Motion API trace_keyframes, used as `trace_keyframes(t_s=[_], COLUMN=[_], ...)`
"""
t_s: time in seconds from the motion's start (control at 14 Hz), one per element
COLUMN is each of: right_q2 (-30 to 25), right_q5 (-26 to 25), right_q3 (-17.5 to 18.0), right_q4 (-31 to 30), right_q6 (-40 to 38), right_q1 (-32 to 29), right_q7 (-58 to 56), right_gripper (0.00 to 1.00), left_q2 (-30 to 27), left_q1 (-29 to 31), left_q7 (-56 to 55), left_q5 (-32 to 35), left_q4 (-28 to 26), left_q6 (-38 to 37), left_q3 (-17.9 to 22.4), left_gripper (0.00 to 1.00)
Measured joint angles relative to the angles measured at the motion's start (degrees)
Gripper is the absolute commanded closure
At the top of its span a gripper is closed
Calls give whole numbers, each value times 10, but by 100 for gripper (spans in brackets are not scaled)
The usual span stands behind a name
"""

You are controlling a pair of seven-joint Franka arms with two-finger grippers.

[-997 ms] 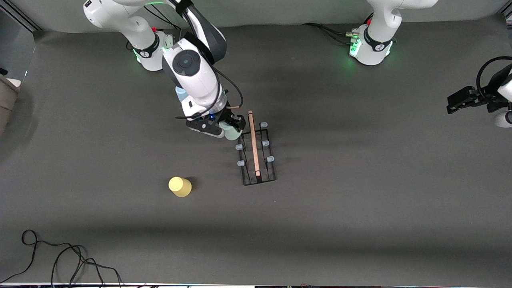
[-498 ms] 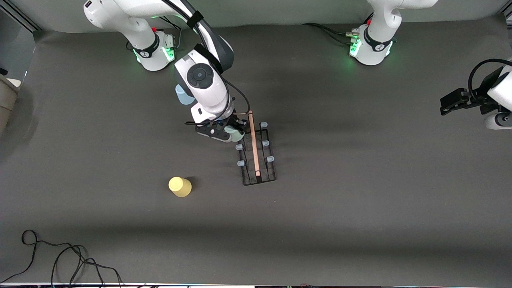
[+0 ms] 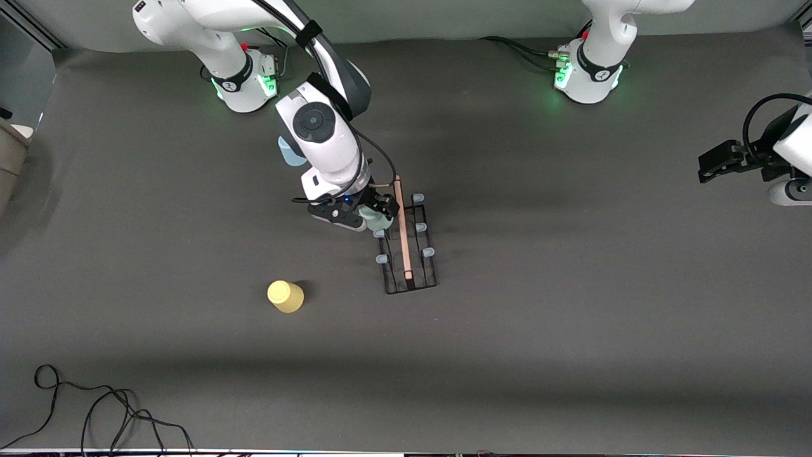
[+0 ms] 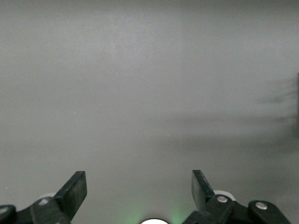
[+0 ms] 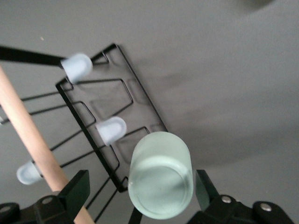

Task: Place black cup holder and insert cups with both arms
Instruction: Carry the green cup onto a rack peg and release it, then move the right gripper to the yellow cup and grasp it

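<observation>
Black cup holder [image 3: 409, 244] stands mid-frame, placed. Right gripper [image 3: 374, 212] has released the pale green cup [image 3: 375, 222] upside down over a peg [image 5: 111, 129] at the holder's upper end. Left gripper [image 4: 140, 191] waits agape, empty, at frame's right edge.

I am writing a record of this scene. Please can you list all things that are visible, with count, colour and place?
black cup holder: one, black wire with pale-capped pegs and a light wooden rod handle, mid-table.
pale green cup: one, between the right gripper's open fingers at the holder's end farthest from the front camera.
yellow cup: one, on the table, nearer to the front camera than the holder, toward the right arm's end.
light blue cup: one, partly hidden by the right arm, farther from the front camera than the holder.
black cable: one, at the table edge nearest the front camera.
right gripper: black, open around the green cup.
left gripper: black, open, waiting over bare table at the left arm's end.
</observation>
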Motion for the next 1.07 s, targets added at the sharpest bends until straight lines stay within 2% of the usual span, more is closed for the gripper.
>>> trace_keyframes(t_s=[0.28, 0.5, 0.78, 1.07], right_q2=[-12, -9, 12, 56], right_q5=[-3, -3, -3, -3], right_q3=[-77, -134, -142, -142], right_q4=[28, 33, 33, 32], right_q6=[-60, -75, -71, -29], right_q1=[-3, -13, -65, -95], right_q7=[-134, -251, -343, -383], right_gripper=[0, 0, 0, 0], left_q2=[0, 0, 0, 1], left_q1=[1, 3, 7, 7], left_q7=[0, -2, -3, -3], left_q5=[-13, -14, -15, -15], left_q4=[0, 0, 0, -1], left_q6=[0, 0, 0, 0], left_q3=[0, 0, 0, -2], left_gripper=[0, 0, 0, 0])
